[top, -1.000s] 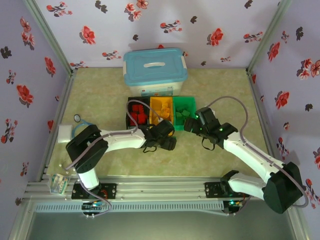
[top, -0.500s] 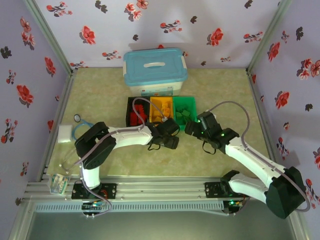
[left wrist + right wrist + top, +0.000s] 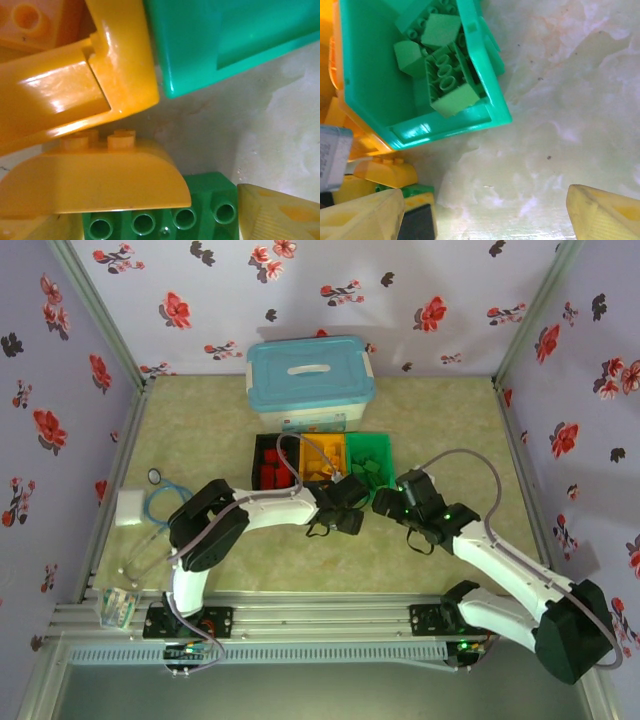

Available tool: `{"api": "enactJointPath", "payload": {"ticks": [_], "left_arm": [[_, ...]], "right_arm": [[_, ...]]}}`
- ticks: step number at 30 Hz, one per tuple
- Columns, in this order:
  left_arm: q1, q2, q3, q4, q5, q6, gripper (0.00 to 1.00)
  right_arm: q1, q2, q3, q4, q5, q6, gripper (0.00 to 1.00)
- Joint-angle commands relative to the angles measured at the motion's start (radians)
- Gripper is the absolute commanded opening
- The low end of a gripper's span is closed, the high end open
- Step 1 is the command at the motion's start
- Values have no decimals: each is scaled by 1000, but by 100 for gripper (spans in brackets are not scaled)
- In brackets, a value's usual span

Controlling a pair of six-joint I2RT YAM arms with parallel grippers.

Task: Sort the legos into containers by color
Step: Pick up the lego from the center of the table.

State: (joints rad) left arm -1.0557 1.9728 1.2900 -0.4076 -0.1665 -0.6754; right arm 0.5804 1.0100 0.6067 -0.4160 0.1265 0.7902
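Three containers stand in a row: black (image 3: 262, 452) with red legos, orange (image 3: 322, 452), green (image 3: 370, 452). The green container (image 3: 380, 90) holds several green legos (image 3: 445, 80). Just in front of the orange container's corner (image 3: 120, 65) and the green container (image 3: 225, 35), a green lego (image 3: 205, 200) lies on the table with an orange curved lego (image 3: 95, 180) against it. My left gripper (image 3: 160, 225) (image 3: 352, 502) has its pads against both ends of the green lego. My right gripper (image 3: 485, 215) (image 3: 390, 502) is open over bare table, right of those two legos (image 3: 385, 172).
A white box with a light-blue lid (image 3: 310, 380) stands behind the containers. At the left lie a blue-tubed loop (image 3: 160, 502), a white block (image 3: 130, 508) and a small clear box (image 3: 118, 605). Flowered walls close in the table on three sides.
My left gripper has slid right along the front of the containers and its jaws have narrowed. My right gripper has drawn back from over the green container toward the near side.
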Motion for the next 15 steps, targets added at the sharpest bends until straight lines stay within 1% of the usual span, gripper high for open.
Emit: {"api": "enactJointPath", "payload": {"ticks": [1,5,7,15], "left_arm": [[-7,38,22,-23,-13,-14,69],[-15,19,16,-43,-16,-6,54],[-23,2,8,-52,-16,-7,50],[-62,-113,-52,-62,-19,-30,48]], "right_arm": [[3,-32,-26,3,14,25,84],[2,-70,-42,-16,33,29,84],[1,-78,-46,-21,38,29,84],[1,-78,-54,-6,36,29,84]]}}
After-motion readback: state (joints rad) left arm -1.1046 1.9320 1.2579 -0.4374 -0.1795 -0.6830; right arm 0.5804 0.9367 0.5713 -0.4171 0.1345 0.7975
